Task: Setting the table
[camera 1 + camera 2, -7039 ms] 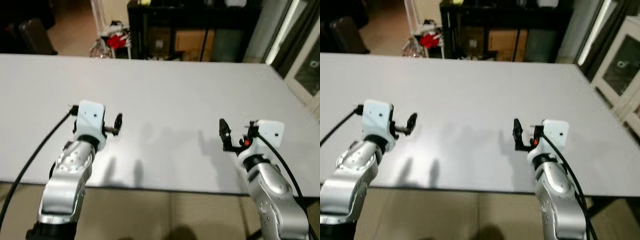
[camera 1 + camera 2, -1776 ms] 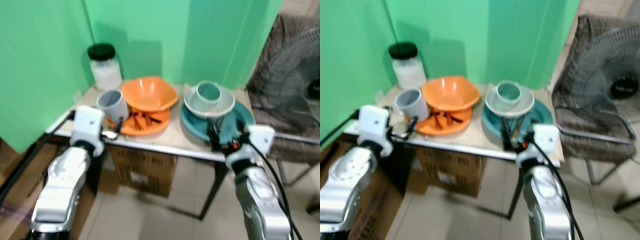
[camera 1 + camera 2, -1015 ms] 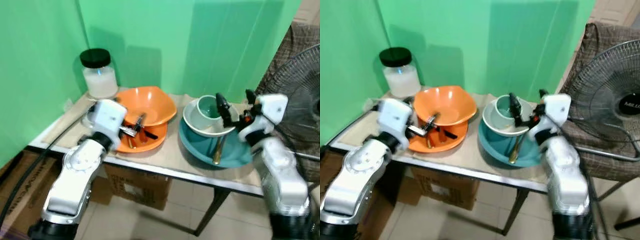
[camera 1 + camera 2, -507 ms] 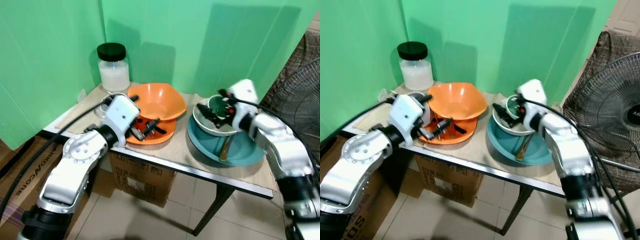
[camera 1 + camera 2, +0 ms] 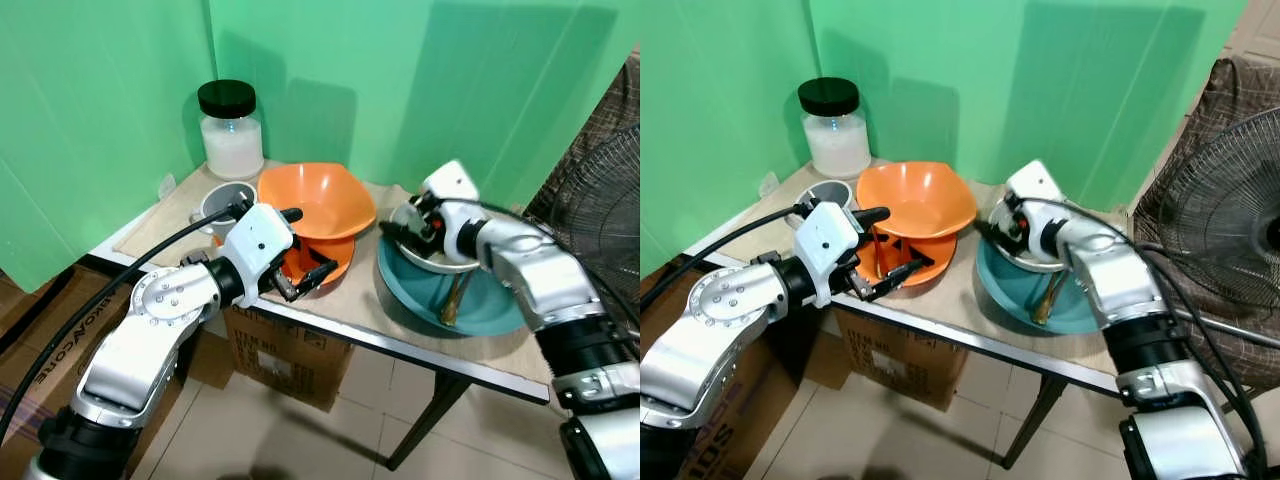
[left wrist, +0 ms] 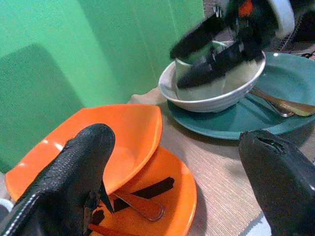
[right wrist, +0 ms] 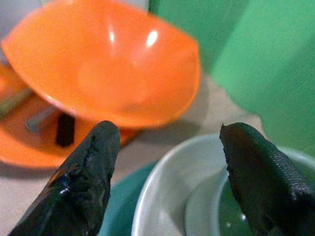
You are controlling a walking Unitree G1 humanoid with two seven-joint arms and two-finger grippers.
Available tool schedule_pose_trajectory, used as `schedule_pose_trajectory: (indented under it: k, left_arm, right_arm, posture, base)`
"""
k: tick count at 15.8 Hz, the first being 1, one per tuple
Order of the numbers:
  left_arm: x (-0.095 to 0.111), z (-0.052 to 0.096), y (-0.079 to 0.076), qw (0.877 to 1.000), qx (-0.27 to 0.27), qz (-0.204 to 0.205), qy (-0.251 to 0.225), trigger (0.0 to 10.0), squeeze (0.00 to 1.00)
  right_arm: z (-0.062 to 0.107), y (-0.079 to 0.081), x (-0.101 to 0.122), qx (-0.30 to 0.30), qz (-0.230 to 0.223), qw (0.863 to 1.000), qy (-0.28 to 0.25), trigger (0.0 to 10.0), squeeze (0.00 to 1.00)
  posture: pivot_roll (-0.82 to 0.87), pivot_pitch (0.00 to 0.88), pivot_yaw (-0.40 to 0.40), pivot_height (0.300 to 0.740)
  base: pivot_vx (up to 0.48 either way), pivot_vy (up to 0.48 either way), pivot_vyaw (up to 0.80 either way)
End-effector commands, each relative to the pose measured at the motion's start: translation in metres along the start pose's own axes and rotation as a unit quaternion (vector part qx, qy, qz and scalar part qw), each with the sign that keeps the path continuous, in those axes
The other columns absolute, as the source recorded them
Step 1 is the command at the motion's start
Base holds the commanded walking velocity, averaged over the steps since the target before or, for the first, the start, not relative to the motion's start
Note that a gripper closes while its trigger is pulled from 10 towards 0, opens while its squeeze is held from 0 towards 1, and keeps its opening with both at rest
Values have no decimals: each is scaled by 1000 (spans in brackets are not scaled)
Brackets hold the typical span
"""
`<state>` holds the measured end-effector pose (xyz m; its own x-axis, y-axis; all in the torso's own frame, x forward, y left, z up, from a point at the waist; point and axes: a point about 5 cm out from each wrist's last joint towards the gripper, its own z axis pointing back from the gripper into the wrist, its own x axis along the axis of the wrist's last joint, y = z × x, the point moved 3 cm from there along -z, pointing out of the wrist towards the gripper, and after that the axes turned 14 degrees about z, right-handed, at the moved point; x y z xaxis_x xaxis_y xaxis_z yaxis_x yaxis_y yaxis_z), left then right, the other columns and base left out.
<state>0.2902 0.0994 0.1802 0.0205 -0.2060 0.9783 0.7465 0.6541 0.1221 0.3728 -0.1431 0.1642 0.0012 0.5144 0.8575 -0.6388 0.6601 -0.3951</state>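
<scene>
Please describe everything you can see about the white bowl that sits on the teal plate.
The white bowl is round, smooth and glossy, like ceramic. It stands upright on the teal plate and holds a pale green cup inside. The right gripper, fingers open, reaches over its rim. A gold utensil lies on the plate beside it.
</scene>
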Motion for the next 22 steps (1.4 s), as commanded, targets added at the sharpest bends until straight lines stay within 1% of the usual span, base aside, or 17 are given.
schedule_pose_trajectory:
  k: [1,2,4,5,6,8,9,10,11,12,13,14,17,22]
  left_arm:
    - [4,-1,-3,1000,-11,-1,-2,10000,0]
    - [4,-2,-4,1000,-14,0,-1,10000,0]
    - [4,-3,-4,1000,-17,0,0,10000,0]
    - [3,-5,-5,1000,-19,0,2,10000,0]
    - [2,-4,-6,1000,-22,1,4,10000,0]
    - [0,-4,-8,1000,-26,0,7,10000,0]
    - [0,-4,-8,1000,-27,0,8,10000,0]
    - [-1,-5,-7,1000,-27,0,8,10000,0]
    - [-1,-6,-7,1000,-28,-1,10,10000,0]
    - [-1,-6,-6,1000,-28,-3,10,10000,0]
    - [0,-6,-6,1000,-29,-3,9,10000,0]
    - [0,-7,-7,999,-31,-4,9,10000,0]
    - [0,-7,-8,999,-37,-5,10,10000,0]
    - [-1,-6,-8,999,-40,-10,14,10000,0]
  right_arm:
    - [11,-11,8,-19,-7,1000,-17,0,0]
    - [17,-14,8,-30,-9,999,-17,0,0]
    - [24,-15,6,-37,-7,999,-9,0,0]
    - [30,-11,-10,-32,4,999,32,0,0]
    - [30,-6,-17,-22,0,999,50,0,0]
    - [24,-1,-25,-19,-7,998,63,39,0]
    - [22,-1,-27,-25,-8,997,68,1176,0]
    - [20,-1,-29,-28,-7,997,73,1255,0]
    - [17,-2,-33,-38,-5,996,81,784,0]
    - [15,-3,-33,-42,-5,996,84,0,0]
    - [13,-6,-32,-48,-2,995,83,0,0]
    - [11,-9,-30,-54,13,995,86,0,0]
    - [4,-12,-27,-50,42,994,91,0,0]
    - [-2,-12,-23,-33,54,994,88,0,0]
  posture:
    - [84,0,-30,740]
    - [80,0,-28,740]
    - [75,0,-28,740]
    - [69,0,-29,740]
    - [67,0,-27,740]
    - [64,0,-24,740]
    - [65,0,-23,740]
    - [65,0,-22,740]
    - [65,0,-23,740]
    - [65,0,-21,740]
    - [64,0,-21,740]
    - [63,0,-22,740]
    - [68,0,-28,740]
    - [76,0,-35,740]
  base:
    - [0,0,0]
    - [0,0,0]
    - [0,0,0]
    - [0,0,0]
    - [0,0,0]
    - [0,0,0]
    - [0,0,0]
    - [0,0,0]
    - [0,0,0]
    - [0,0,0]
    - [0,0,0]
    - [0,0,0]
    - [0,0,0]
    - [0,0,0]
